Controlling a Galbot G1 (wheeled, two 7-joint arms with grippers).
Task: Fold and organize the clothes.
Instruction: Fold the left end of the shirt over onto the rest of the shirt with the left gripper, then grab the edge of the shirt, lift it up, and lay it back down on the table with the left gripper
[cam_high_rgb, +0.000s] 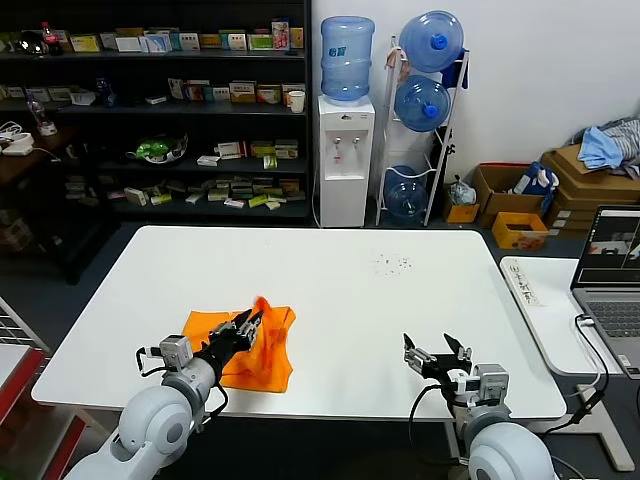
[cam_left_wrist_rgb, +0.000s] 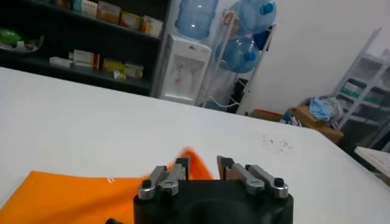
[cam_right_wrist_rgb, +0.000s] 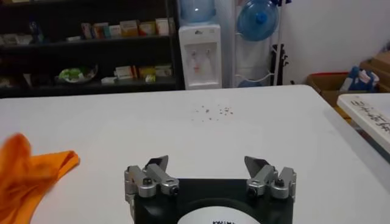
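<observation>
On white table, orange T-shirt bunched, lettering hidden, left pincer part-covering it.

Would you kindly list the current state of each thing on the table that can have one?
orange T-shirt: partly folded, one fold of cloth raised at the left gripper, lying on the white table
left gripper: open, at the raised fold
right gripper: open, empty, above bare table
laptop: lid open, screen on
</observation>
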